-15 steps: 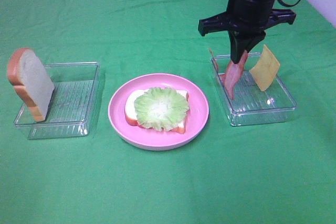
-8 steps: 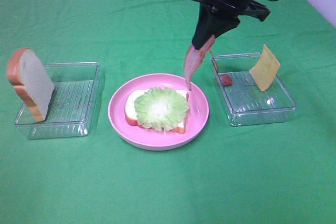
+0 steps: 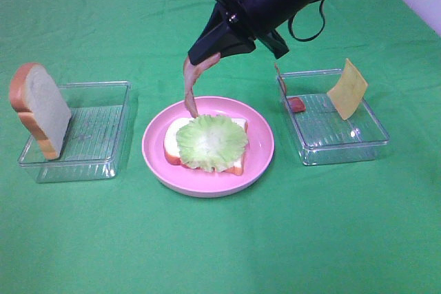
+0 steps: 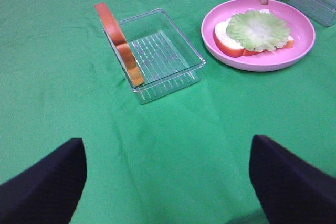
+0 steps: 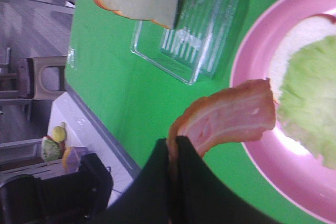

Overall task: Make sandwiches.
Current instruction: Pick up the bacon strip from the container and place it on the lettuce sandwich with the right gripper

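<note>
Exterior high view: the half-built sandwich point(image 3: 180, 151), a toy white bread slice with orange-brown crust under a ruffled green lettuce leaf point(image 3: 211, 142), lies flat on the round pink plate point(image 3: 259, 160), below the right pincer point(image 3: 207, 58). That pincer is clamped narrow on the top end of a pink-red bacon strip point(image 3: 189, 87), which hangs curved from it. The strip's lower tip is at the plate's far edge beside the lettuce; contact cannot be told. Off to the right pincer's outer side, a clear plastic tray point(image 3: 337, 139) has a square yellow-orange cheese slice point(image 3: 346, 89) leaning on its wall. On the plate's other side, a second clear tray point(image 3: 96, 132) holds an upright bread slice point(image 3: 40, 108). The left pincer point(image 4: 168, 179) is spread wide, holding nothing, over the green cloth worktop point(image 3: 220, 253), with that second tray ahead of it.
</note>
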{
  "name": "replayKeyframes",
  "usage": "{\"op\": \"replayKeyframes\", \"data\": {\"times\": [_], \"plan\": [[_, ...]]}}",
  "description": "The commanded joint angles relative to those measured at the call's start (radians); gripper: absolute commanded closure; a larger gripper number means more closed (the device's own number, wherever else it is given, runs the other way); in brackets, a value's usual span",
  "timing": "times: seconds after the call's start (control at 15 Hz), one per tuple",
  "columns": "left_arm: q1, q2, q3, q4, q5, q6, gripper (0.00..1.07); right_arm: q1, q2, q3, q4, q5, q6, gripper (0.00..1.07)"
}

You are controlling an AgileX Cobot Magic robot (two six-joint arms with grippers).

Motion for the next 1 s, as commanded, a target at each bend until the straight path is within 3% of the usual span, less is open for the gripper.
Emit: {"op": "replayKeyframes", "data": {"times": [0.07, 0.33, 0.67, 0.87, 1.0], "plan": [[-0.004, -0.022, 0.001, -0.004, -0.013, -0.007, 0.26, 0.000, 0.072, 0.007, 0.184, -0.005, -0.119, 1.07], [-0.004, -0.022, 0.001, -0.004, -0.013, -0.007, 0.26, 0.000, 0.184, 0.007, 0.313, 0.008, -0.177, 1.07], [-0.004, -0.022, 0.001, -0.004, -0.013, -0.007, 0.26, 0.013, 0.251, 0.007, 0.371, -0.018, -0.182, 1.07], [-0.004, -0.022, 0.001, -0.004, -0.013, -0.007, 0.26, 0.030, 0.255, 0.007, 0.337, -0.071, -0.177, 1.07], [-0.004, -0.022, 0.001, -0.004, -0.013, -0.007, 0.26, 0.032, 0.256, 0.007, 0.207, -0.140, -0.056, 1.07]]}}
